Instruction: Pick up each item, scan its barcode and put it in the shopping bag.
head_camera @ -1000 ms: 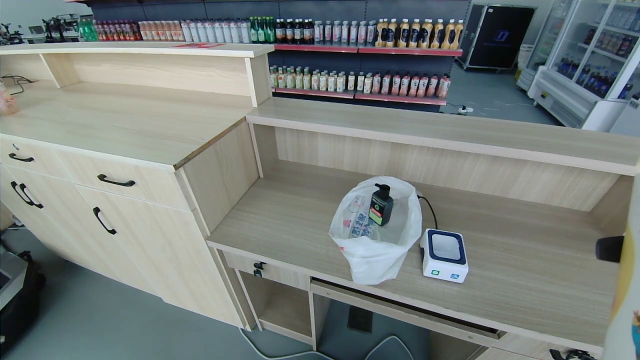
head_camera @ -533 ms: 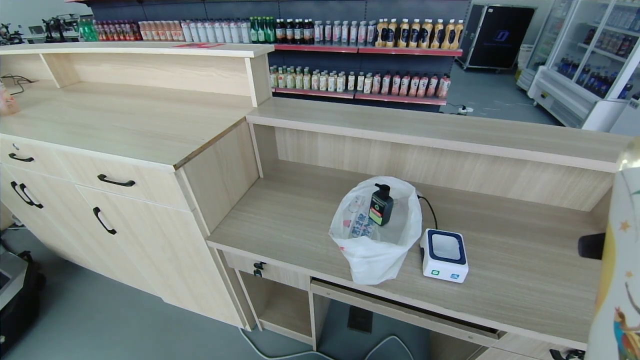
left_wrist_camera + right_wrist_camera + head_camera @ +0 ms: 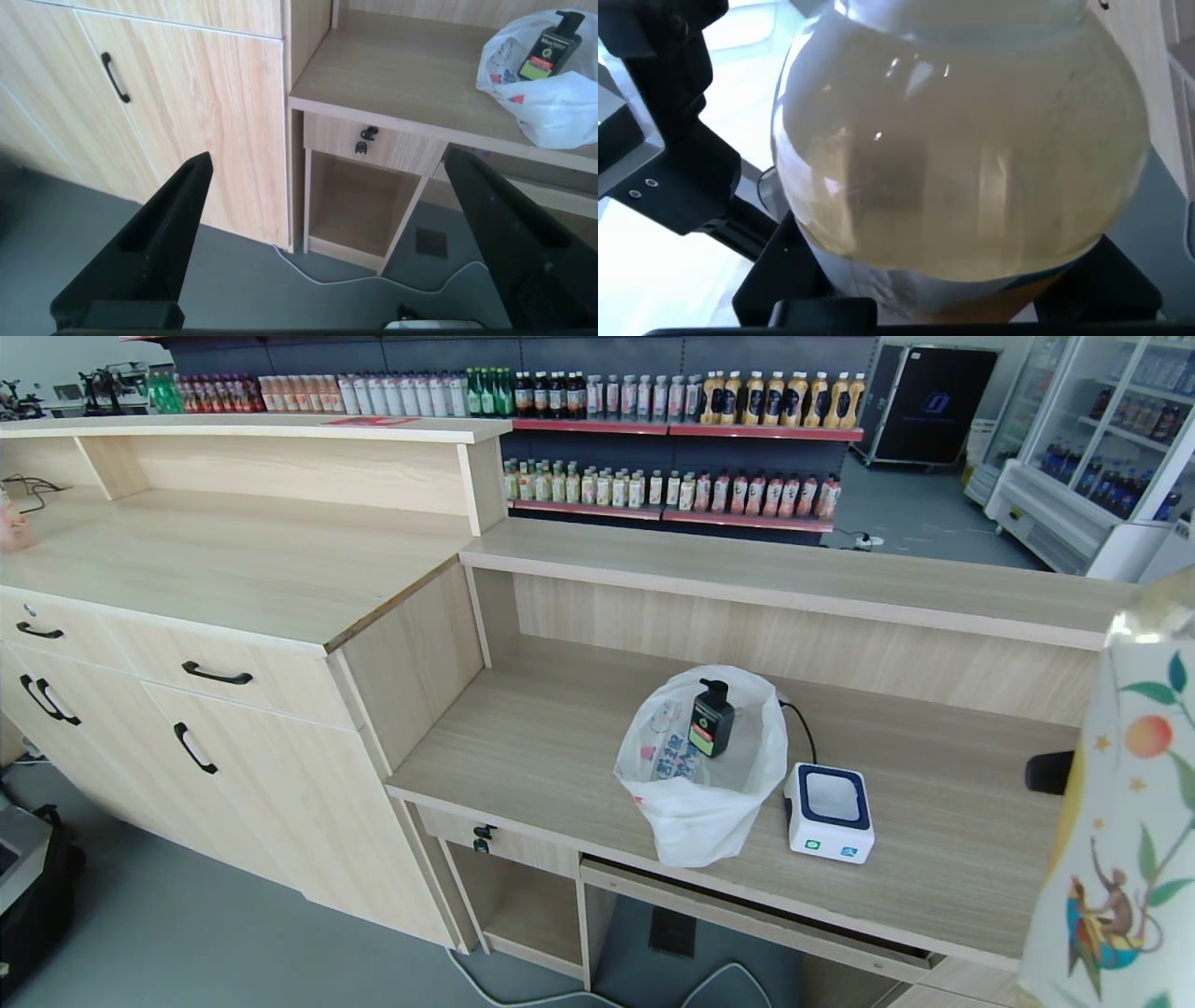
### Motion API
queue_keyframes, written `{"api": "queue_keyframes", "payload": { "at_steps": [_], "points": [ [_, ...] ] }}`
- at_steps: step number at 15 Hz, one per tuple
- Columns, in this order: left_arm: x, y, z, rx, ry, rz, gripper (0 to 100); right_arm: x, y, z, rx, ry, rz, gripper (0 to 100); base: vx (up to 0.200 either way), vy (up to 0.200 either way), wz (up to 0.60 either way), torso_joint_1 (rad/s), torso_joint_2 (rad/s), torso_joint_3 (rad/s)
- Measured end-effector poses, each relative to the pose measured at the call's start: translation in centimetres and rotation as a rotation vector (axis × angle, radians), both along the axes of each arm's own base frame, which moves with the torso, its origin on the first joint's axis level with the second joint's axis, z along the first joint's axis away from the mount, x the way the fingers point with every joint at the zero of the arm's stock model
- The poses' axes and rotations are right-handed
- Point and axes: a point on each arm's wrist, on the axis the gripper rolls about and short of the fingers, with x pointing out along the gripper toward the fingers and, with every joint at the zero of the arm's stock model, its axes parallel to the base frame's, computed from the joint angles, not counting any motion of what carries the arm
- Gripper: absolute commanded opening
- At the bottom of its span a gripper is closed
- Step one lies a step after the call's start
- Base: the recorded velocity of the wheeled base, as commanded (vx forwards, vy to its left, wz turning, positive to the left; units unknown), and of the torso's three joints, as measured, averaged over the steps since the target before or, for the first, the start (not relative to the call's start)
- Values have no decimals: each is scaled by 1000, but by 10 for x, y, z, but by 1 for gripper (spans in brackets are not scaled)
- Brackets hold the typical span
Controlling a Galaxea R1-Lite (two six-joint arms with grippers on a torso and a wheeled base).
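White paper with painted fruit and leaves wraps the big bottle (image 3: 1120, 784), and the right claw (image 3: 952, 289) squeezes it from both sides. The scanner (image 3: 830, 812) sits on the wooden counter (image 3: 934, 859), off to that claw's left. The shopping bag (image 3: 700, 812) stands just past the scanner, with a black pump bottle (image 3: 711, 721) inside. The left claw (image 3: 327, 243) hangs wide open with nothing in it, well away from the bag.
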Motion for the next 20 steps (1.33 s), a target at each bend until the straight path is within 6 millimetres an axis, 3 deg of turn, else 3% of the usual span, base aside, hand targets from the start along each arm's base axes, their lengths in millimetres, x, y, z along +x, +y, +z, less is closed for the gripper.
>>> {"api": "queue_keyframes", "payload": {
  "at_steps": [2,5,7,10,14,20],
  "points": [
    [0,0,0,0,0,0,100,14,2,-6,-49,-160,-111,0,0,0,0,0,0,0],
    [0,0,0,0,0,0,100,59,-8,-26,-259,-569,-327,0,0,0,0,0,0,0],
    [0,0,0,0,0,0,100,95,-33,-44,-465,-831,-469,0,0,0,0,0,0,0],
    [0,0,0,0,0,0,100,139,-75,-63,-658,-1059,-629,0,0,0,0,0,0,0],
    [0,0,0,0,0,0,100,174,-104,-83,-742,-1233,-720,0,0,0,0,0,0,0],
    [0,0,0,0,0,0,100,212,-108,-130,-772,-1310,-702,0,0,0,0,0,0,0]
  ]
}}
